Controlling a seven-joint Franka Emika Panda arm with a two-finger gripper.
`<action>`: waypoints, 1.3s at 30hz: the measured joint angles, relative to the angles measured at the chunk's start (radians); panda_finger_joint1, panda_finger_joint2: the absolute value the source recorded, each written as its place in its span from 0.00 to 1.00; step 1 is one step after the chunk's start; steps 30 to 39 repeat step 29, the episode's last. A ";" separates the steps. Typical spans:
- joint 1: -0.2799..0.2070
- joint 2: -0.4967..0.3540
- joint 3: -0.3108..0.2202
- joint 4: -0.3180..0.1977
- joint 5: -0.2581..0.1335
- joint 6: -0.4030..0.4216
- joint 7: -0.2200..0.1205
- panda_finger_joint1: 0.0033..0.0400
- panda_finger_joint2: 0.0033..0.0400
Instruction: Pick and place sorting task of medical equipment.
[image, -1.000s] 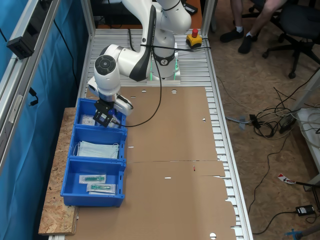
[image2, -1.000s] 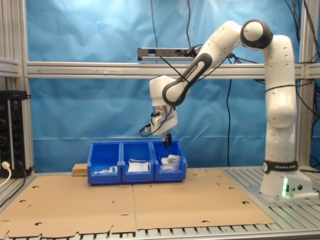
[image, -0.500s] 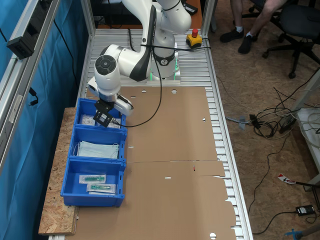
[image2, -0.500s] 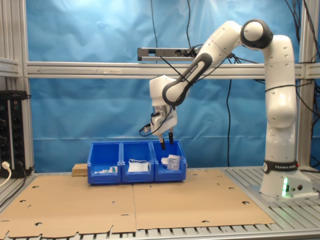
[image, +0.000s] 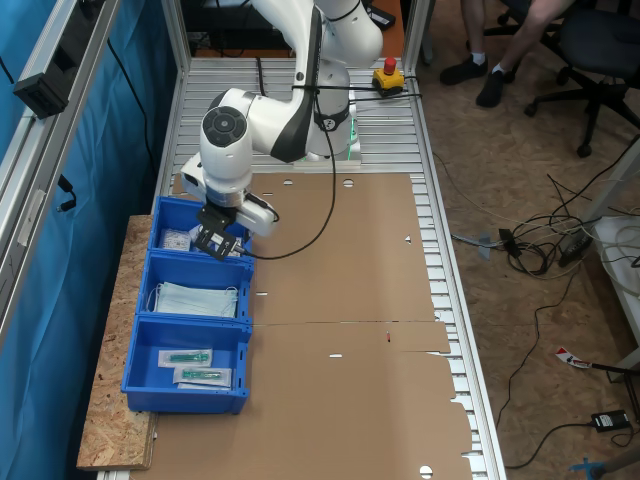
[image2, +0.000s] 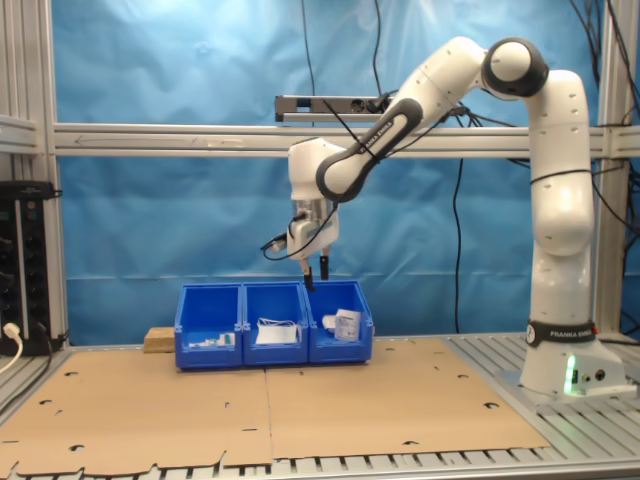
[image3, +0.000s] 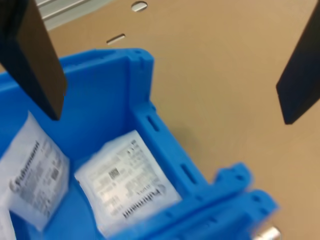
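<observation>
The pincer (image3: 165, 65) stands with its two black fingers (image3: 35, 55) wide apart and nothing between them. In the second exterior view the pincer (image2: 316, 277) hangs above the row of three blue bins (image2: 275, 322), well clear of their rims, over the divide between the middle bin and the bin nearest the robot base.

The white sealed packet (image3: 126, 181) lies flat in a corner of the blue bin (image3: 132, 65) nearest the robot base, touching the bin wall. A second white packet (image3: 32, 180) lies just beside it in the same bin. In the second exterior view a white packet (image2: 346, 324) leans against the wall of that end bin. In the first exterior view the pincer (image: 218, 240) sits at about 3 o'clock of this bin (image: 172, 212), over its rim towards the cardboard.

The middle bin holds a pale blue face mask (image: 195, 299). The far bin holds two flat pouches with green contents (image: 195, 366).

The brown cardboard sheet (image: 350, 300) on the bench carries no loose items in either exterior view.

Judgement: the packets are sorted into their bin and the pincer is free, so this placement looks complete. With nothing left on the cardboard, the sorting appears at or near its end; only a retreat of the arm seems to remain.
</observation>
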 joint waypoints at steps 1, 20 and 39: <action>0.003 0.000 0.008 0.011 0.000 0.000 0.000 1.00 1.00; 0.058 -0.004 0.187 0.252 0.000 -0.121 0.000 1.00 1.00; 0.068 -0.010 0.266 0.373 0.008 -0.260 0.000 1.00 1.00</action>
